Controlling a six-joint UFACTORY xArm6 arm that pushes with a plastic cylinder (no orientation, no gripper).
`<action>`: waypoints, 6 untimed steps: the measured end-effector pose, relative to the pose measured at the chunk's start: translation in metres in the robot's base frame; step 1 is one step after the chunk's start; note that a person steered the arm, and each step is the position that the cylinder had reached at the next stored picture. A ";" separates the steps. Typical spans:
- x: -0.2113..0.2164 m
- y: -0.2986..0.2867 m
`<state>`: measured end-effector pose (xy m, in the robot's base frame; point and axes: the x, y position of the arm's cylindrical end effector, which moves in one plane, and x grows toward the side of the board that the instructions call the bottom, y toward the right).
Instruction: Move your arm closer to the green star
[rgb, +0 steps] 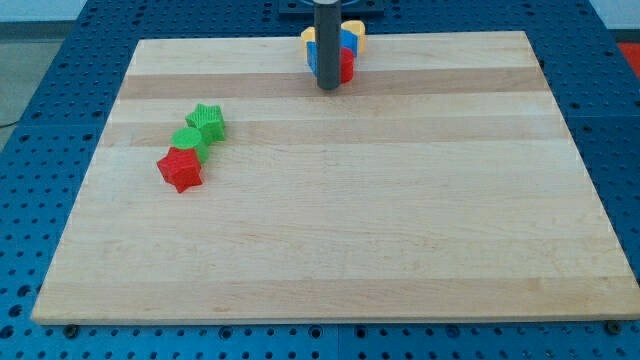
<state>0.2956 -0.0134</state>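
Observation:
The green star (207, 120) lies on the wooden board (330, 230) at the view's left, upper part. A second green block (188, 139) touches it just below, and a red star (180, 169) touches that one lower still. My tip (328, 87) rests on the board near the view's top centre, well to the right of the green star. Just behind the rod sits a cluster of a blue block (311, 54), a red block (346, 65) and yellow blocks (352, 30), partly hidden by the rod.
The board lies on a blue perforated table (60, 60) that shows on all sides. The arm's dark mount (330, 5) is at the view's top edge.

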 end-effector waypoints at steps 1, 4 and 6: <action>0.000 -0.036; 0.000 -0.170; 0.003 -0.181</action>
